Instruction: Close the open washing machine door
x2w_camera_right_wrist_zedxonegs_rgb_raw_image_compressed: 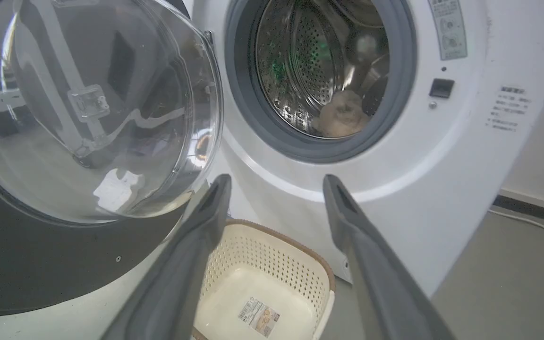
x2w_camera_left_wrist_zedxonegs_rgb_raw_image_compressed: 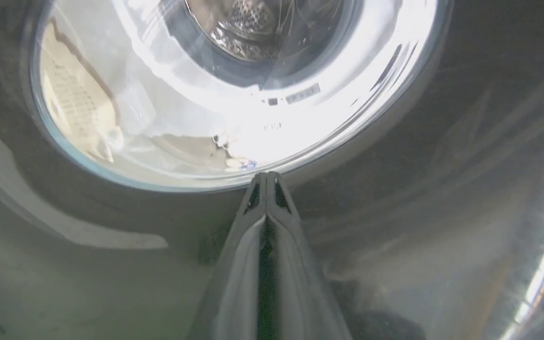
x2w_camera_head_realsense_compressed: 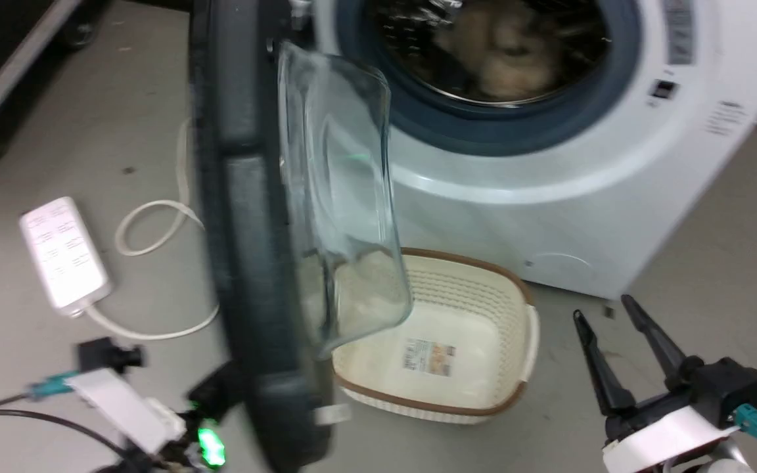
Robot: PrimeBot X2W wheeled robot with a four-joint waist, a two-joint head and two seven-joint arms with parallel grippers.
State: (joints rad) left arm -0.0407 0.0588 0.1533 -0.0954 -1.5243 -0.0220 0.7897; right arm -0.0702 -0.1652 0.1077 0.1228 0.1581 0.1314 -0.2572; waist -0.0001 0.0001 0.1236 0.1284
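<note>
Showing left gripper (x2w_camera_left_wrist_zedxonegs_rgb_raw_image_compressed: 267, 176) pinched at door (x2w_camera_left_wrist_zedxonegs_rgb_raw_image_compressed: 446, 123): left wrist view.

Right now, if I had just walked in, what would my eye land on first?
The washing machine door stands open left of centre in the head view, its clear glass bowl bulging toward the drum opening, where a pale lump lies inside. A cream basket sits on the floor below, and the left gripper, fingers together, points at the door's outer side.
</note>
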